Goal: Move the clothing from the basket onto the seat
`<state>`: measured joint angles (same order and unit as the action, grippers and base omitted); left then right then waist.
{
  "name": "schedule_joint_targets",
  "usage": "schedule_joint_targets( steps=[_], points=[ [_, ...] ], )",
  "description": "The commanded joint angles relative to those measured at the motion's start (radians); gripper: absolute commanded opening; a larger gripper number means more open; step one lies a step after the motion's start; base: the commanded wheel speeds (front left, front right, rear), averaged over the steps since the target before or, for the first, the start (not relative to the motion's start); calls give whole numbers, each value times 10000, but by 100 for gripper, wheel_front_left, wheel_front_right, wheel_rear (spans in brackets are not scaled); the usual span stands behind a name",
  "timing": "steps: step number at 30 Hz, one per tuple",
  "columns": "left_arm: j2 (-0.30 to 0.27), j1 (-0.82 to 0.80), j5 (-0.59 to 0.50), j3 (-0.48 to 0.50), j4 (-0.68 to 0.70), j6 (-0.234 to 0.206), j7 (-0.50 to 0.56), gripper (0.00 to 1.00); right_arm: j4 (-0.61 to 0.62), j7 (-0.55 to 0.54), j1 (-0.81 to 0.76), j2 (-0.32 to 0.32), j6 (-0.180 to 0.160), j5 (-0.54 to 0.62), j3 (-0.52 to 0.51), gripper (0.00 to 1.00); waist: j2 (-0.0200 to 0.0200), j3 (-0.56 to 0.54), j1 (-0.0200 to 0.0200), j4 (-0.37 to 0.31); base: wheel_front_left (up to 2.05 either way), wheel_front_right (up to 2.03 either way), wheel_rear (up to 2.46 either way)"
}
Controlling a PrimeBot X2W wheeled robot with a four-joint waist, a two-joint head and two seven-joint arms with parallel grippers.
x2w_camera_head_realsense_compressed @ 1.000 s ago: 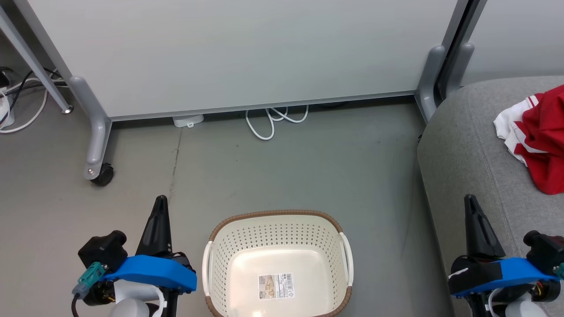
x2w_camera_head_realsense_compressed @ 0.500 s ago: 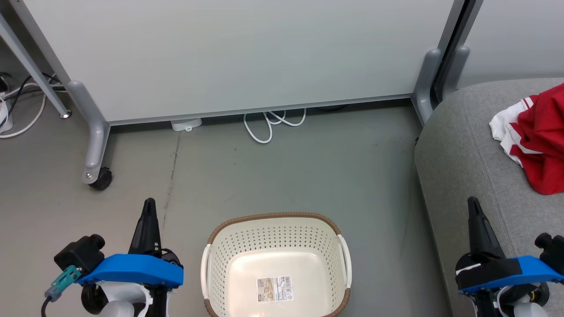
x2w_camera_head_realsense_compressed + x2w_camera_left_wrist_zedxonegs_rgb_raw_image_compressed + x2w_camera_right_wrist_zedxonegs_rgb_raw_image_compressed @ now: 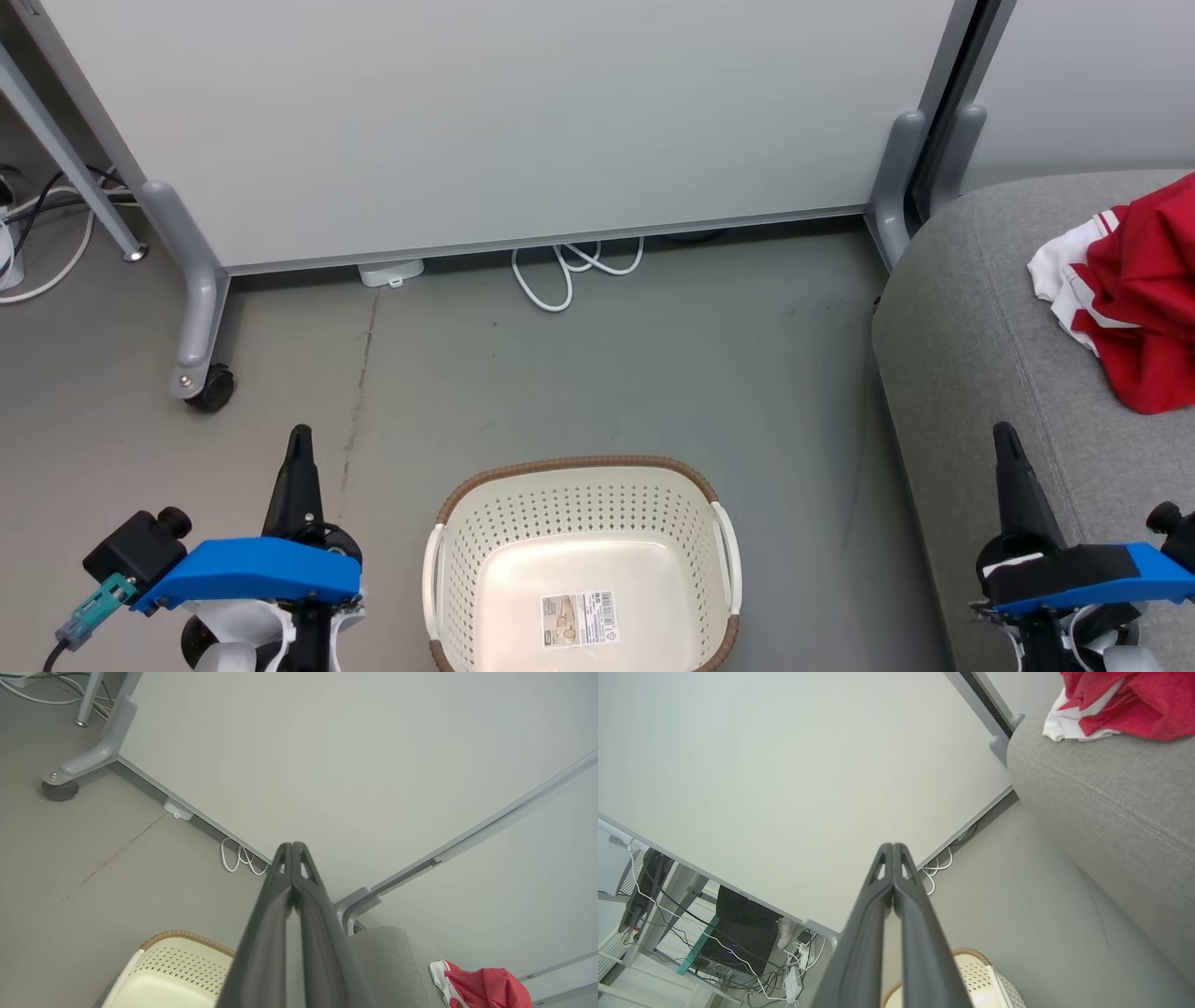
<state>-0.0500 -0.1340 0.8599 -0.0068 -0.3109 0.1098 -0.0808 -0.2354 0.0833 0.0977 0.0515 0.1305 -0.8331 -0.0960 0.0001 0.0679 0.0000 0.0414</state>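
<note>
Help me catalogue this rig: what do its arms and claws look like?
The left claw and right claw each have two long dark grey fingers tapering to a point, with small triangular cut-outs near the tips. Behind each sits a bright blue cover over black hardware on a white forearm. The left also carries a black block with a teal plug.

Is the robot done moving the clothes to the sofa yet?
It looks done. The red clothes lie on the sofa, and the basket holds just its label in the part in view. In hand: nothing. The left tool and right tool are both shut and empty, on either side of the basket. Left to do: nothing that I can see, though the basket's near end is cut off.
</note>
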Motion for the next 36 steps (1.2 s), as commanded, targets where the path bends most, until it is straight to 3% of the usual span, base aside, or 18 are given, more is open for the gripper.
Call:
schedule_joint_targets(
  steps=[1, 36],
  points=[
    [-7, -55, 247, 101, 157, 81, 44, 0, 100, -50, 99, 11, 3, -255, -24, 0, -1, -6, 0, -4, 0, 0, 0],
    [-7, 114, 3997, 693, 436, 159, 1042, 0, 3, -1062, 130, -2, 3, -4142, -115, 0, -1, -279, 0, -179, 0, 0, 0]
  ],
)
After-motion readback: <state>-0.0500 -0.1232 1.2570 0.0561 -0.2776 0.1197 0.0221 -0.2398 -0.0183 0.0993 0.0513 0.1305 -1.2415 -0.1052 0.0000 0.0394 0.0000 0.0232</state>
